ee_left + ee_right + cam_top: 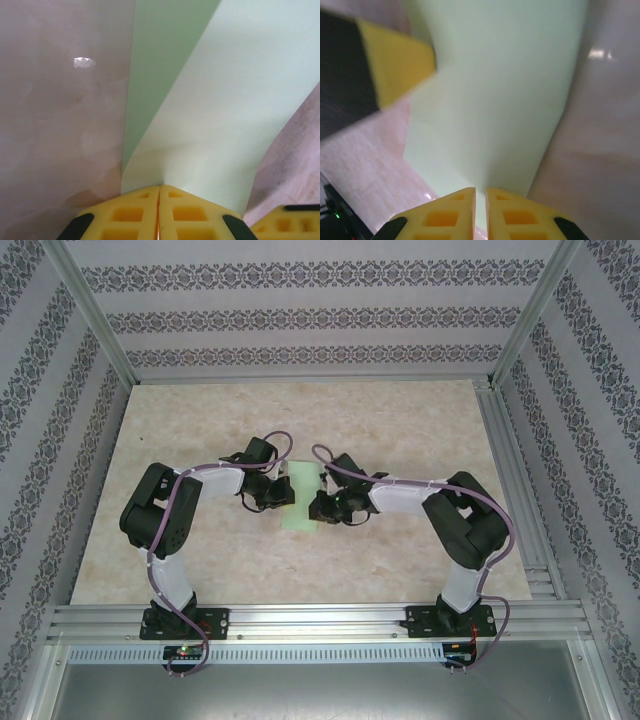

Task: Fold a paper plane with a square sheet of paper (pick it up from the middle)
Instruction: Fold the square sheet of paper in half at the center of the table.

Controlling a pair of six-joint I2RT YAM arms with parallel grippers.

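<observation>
The job is at an early stage. The left end effector is clenched, its yellow fingertips pressed flat together on the near edge of the square sheet of paper. From that pinch a pale flap fans up and away, and a darker green strip of the same sheet runs along the flap's left side. This looks like a first lengthwise fold being made or pressed, though the overhead view is too small to confirm it.

Seen from above, the sheet lies between the two end effectors as a narrow upright band. It lies directly on the bench, not in any tray or box.

On the other side, the right end effector is not yet grasping the opposite edge. Its fingertips are open by a thin slit with the paper running out ahead of them.

No pointed nose or wings are formed. By that measure, the corner folds, the wing folds and the final shaping of the paper plane are all left to do.
</observation>
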